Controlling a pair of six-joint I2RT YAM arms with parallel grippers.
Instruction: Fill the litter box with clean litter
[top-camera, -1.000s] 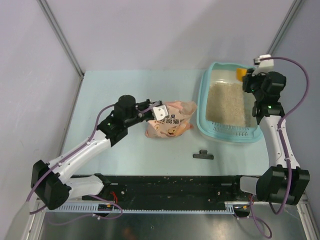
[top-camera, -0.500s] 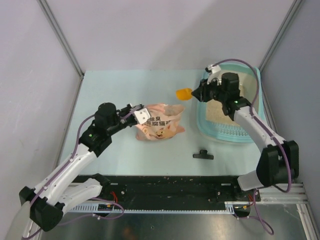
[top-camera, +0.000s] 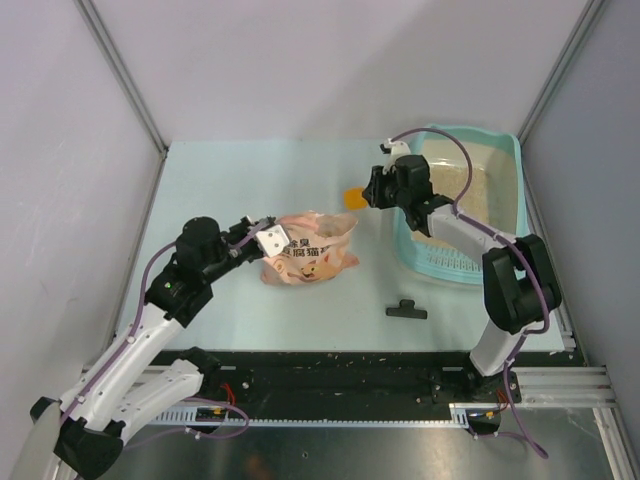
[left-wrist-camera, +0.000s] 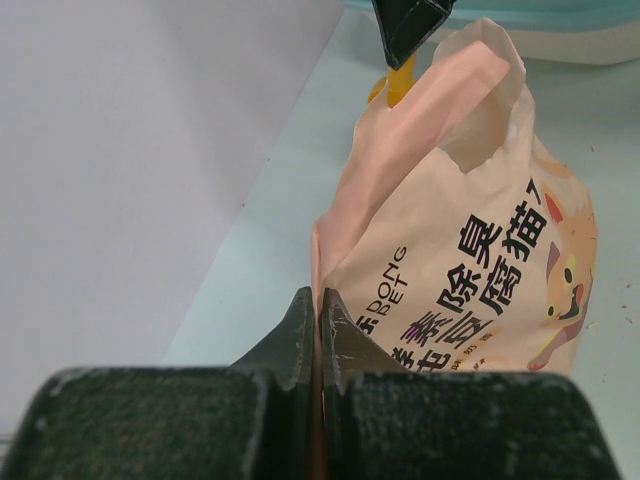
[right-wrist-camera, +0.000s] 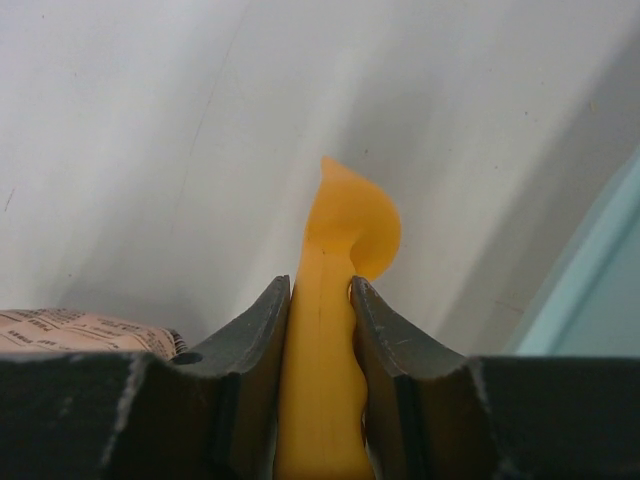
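Observation:
The light-teal litter box (top-camera: 520, 190) stands at the back right, its grille (top-camera: 452, 264) at the near end, with pale beige clean litter (top-camera: 495, 188) inside. My right gripper (top-camera: 372, 192) has reached left past the box's left rim. It is shut on the handle of an orange scoop (top-camera: 352, 197), which fills the right wrist view (right-wrist-camera: 330, 330) between the gripper's jaws (right-wrist-camera: 320, 290). My left gripper (top-camera: 262, 243) is shut on the edge of the pink-orange printed bag (top-camera: 312, 250). The left wrist view shows that gripper (left-wrist-camera: 320, 310) holding the bag (left-wrist-camera: 470, 250) upright, mouth open, with the scoop (left-wrist-camera: 398, 80) behind the bag's edge.
A small black clip (top-camera: 406, 310) lies on the table in front of the litter box. My right arm lies across the box's left part. Grey walls close in the table at the back and both sides.
My right arm has swung from the box's far right corner leftward out over the table, carrying the scoop to the bag. The left gripper has drawn the bag left and a little nearer.

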